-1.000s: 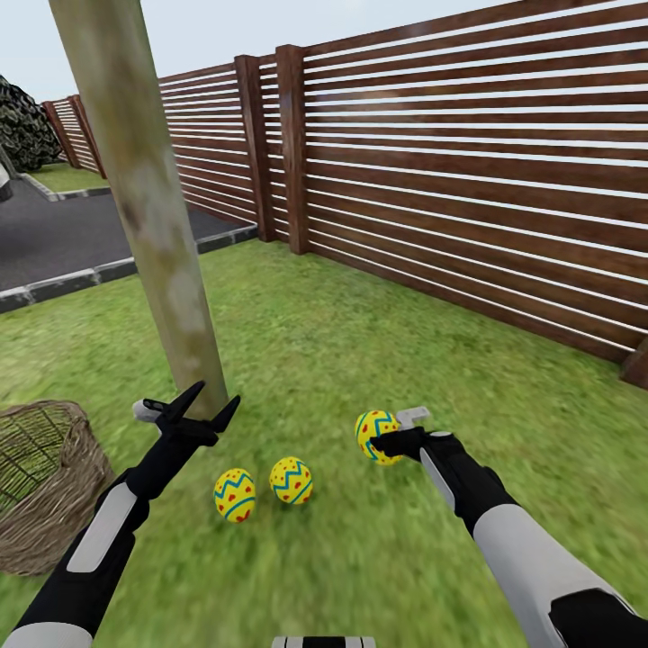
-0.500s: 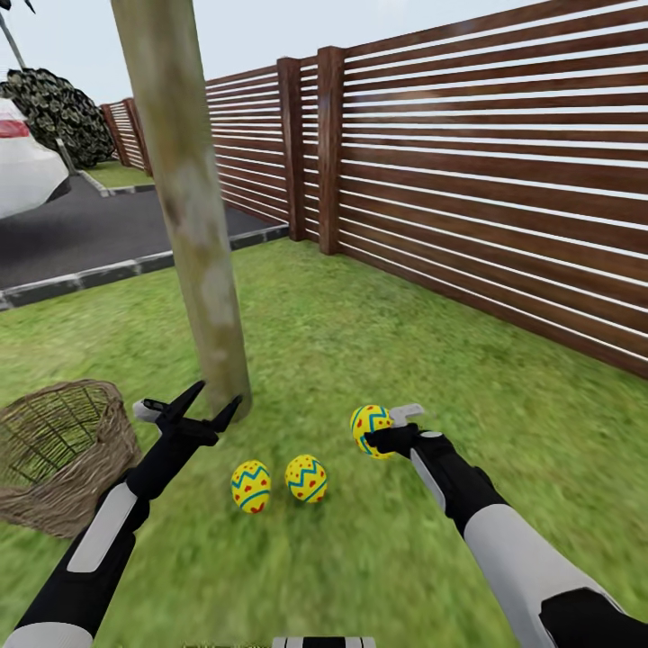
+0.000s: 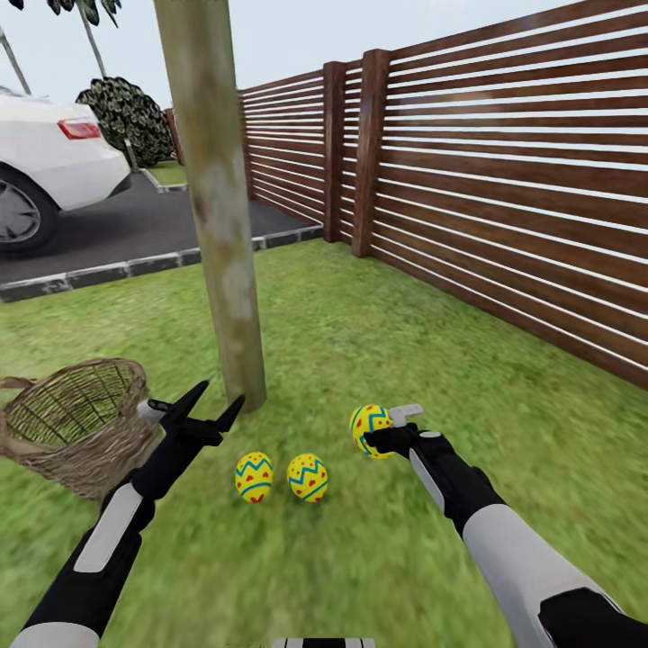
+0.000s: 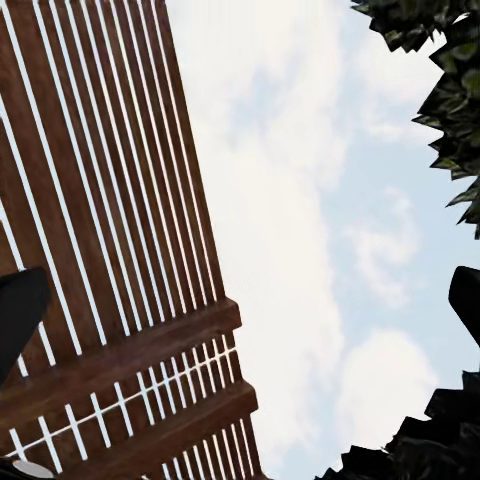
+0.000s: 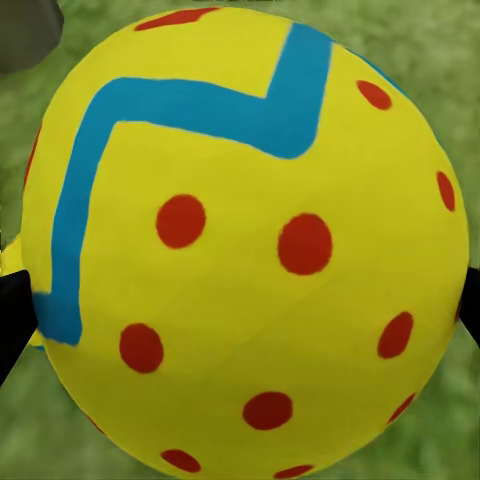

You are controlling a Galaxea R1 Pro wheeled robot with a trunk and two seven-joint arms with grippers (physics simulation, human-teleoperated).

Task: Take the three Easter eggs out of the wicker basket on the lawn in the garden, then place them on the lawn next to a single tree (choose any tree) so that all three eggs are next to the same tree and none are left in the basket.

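Two yellow Easter eggs (image 3: pixel 254 476) (image 3: pixel 308 476) with blue zigzags lie side by side on the lawn (image 3: pixel 378 342), just in front of the foot of the tree trunk (image 3: pixel 220 225). My right gripper (image 3: pixel 378 434) is shut on the third egg (image 3: pixel 370 427), held above the grass to the right of the other two; close up, the held egg (image 5: pixel 250 240) shows red dots and a blue band. My left gripper (image 3: pixel 214 405) stands open and empty beside the trunk's base, pointing upward. The wicker basket (image 3: pixel 76 423) sits tilted on the grass at the left, and no egg shows inside it.
A brown slatted fence (image 3: pixel 504 189) runs along the right and back. Behind the tree lies a dark driveway (image 3: pixel 117 234) edged with grey stones, with a white car (image 3: pixel 45 171) parked on it. Open grass spreads to the right of the eggs.
The whole view has swung to the left: tree, fence and basket shifted right in the picture and the car came into view. Both arms and the eggs keep their places relative to one another.
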